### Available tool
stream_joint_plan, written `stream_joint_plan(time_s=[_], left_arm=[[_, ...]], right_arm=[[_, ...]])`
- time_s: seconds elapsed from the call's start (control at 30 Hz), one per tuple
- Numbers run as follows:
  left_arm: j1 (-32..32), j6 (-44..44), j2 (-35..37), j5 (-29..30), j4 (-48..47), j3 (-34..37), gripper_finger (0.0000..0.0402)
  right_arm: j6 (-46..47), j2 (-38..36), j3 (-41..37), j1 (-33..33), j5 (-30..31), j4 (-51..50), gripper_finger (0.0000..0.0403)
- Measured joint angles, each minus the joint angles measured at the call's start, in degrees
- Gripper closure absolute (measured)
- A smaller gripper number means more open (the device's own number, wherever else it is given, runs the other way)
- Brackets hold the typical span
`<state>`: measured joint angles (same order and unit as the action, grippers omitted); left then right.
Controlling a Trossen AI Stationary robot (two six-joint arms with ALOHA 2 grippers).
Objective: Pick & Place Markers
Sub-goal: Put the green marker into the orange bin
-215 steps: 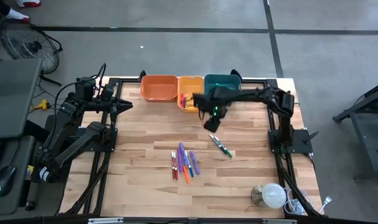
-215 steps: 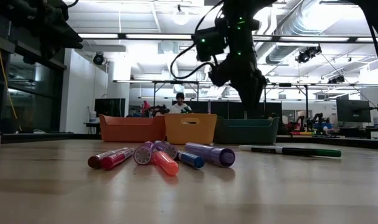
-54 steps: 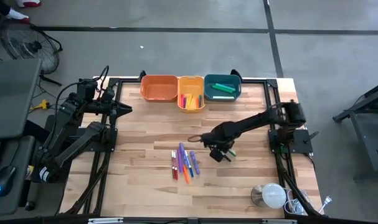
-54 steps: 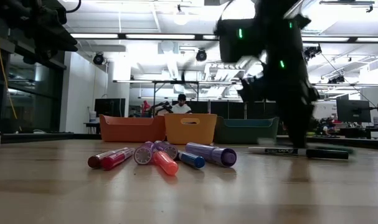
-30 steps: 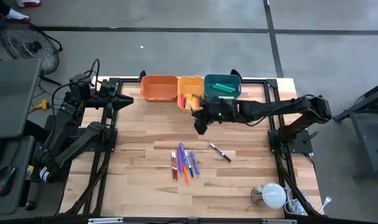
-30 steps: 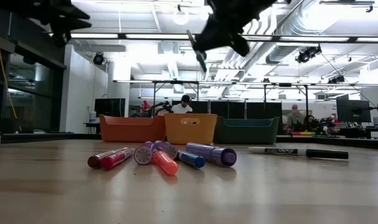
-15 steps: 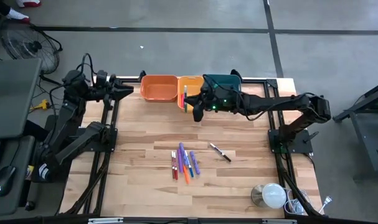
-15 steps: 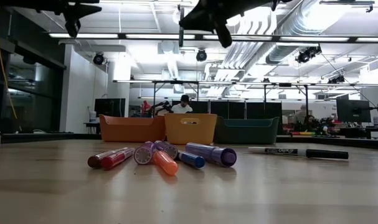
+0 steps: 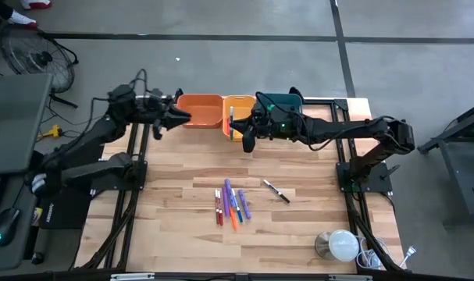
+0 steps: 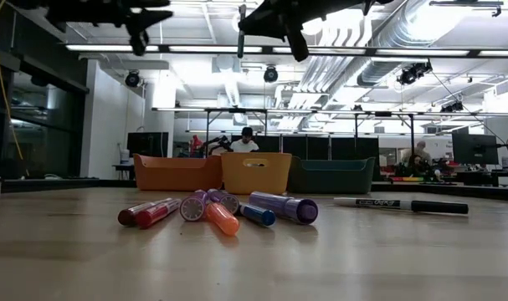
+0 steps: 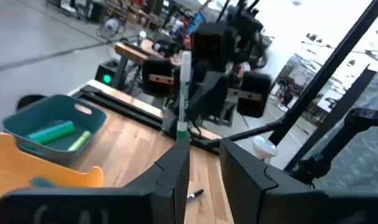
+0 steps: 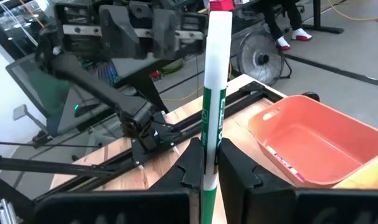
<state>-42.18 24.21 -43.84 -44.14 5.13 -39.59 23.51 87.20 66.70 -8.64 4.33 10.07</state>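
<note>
Overhead, right gripper [image 9: 237,125] clamped on green marker [image 12: 211,112] — left gripper [image 9: 178,119] part-open, empty.

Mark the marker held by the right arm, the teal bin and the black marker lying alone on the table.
Held marker [image 12: 212,106]: right wrist view, middle of its white barrel.
Teal bin [image 11: 27,122]: left wrist view, its near rim.
Black marker [image 9: 276,190]: high view, middle of its body.
</note>
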Motion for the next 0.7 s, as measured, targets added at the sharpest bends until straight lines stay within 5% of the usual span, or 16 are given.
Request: stream_joint_plan(time_s=[0.7], left_arm=[[15.6, 3.1, -22.4, 7.9, 30.6, 0.0, 0.0314]], right_arm=[[-0.7, 0.0, 0.0, 0.0, -3.3, -3.5, 0.0386]])
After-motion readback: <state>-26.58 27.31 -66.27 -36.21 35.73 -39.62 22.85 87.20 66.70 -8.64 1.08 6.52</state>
